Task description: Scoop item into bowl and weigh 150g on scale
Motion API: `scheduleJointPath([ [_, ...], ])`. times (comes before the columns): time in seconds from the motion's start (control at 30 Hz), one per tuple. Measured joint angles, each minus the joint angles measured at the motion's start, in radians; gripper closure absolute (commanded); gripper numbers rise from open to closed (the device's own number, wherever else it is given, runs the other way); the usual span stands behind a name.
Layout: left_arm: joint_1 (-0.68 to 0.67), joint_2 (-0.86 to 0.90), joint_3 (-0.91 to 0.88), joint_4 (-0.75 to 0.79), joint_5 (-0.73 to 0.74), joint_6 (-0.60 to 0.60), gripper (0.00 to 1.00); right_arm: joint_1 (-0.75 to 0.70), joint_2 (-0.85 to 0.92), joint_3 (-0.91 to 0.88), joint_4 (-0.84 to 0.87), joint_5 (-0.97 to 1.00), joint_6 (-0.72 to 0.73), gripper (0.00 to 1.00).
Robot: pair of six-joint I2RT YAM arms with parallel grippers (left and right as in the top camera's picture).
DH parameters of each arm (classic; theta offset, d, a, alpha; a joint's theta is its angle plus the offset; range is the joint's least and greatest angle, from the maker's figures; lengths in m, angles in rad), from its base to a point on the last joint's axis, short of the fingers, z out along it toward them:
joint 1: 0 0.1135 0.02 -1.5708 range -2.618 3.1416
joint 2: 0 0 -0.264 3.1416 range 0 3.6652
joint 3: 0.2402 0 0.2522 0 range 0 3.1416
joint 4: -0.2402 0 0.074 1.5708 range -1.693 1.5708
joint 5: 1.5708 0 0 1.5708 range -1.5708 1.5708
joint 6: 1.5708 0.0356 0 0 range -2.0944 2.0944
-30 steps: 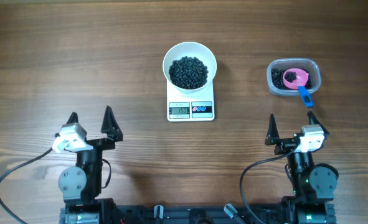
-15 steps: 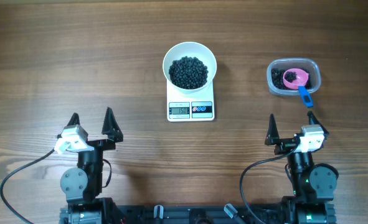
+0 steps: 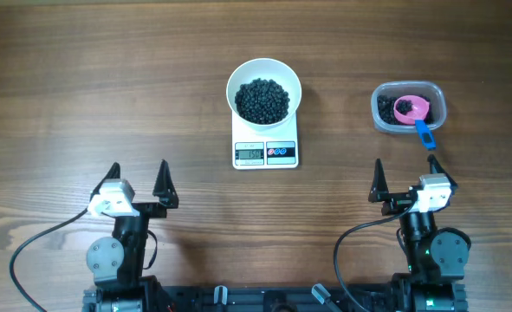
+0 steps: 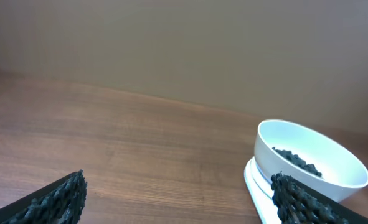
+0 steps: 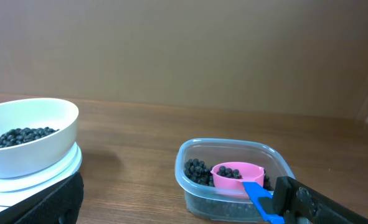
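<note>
From above, we see the round plain white bowl (image 3: 292, 76) standing on the small flat white rectangular scale (image 3: 265, 139), in the middle of the brown wooden table (image 3: 108, 69). The tiny round black beads (image 3: 262, 100) lie in the bowl. To the right, well apart, a clear rectangular plastic tub (image 3: 440, 108) holds more beads and a pink plastic scoop with a blue handle (image 3: 407, 107). The left gripper (image 3: 138, 166) and the right gripper (image 3: 405, 165) are on the robot's side, each with 2 fingers spread wide, holding nothing.

In the left wrist view, the bowl sits on the scale at the right.

In the right wrist view, the bowl is at the left and the tub with the scoop is ahead.
</note>
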Motion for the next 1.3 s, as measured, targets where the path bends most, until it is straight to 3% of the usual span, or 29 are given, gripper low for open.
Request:
scheduleJointPath([
  [0.37, -0.064, 0.000, 0.000, -0.033, 0.033, 0.025, 0.00, 0.000, 0.000, 0.000, 0.000, 0.000, 0.000, 0.00],
  [0.53, -0.079, 0.000, 0.000, -0.046, -0.080, 0.023, 0.00, 0.000, 0.000, 0.000, 0.000, 0.000, 0.000, 0.00],
  [0.77, -0.079, 0.000, 0.000, -0.051, -0.132, 0.027, 0.00, 0.000, 0.000, 0.000, 0.000, 0.000, 0.000, 0.00],
  [1.0, -0.079, 0.000, 0.000, -0.051, -0.132, 0.167, 0.00, 0.000, 0.000, 0.000, 0.000, 0.000, 0.000, 0.00],
  [1.3, -0.079, 0.000, 0.000, -0.051, -0.136, 0.181, 0.00, 0.000, 0.000, 0.000, 0.000, 0.000, 0.000, 0.00],
])
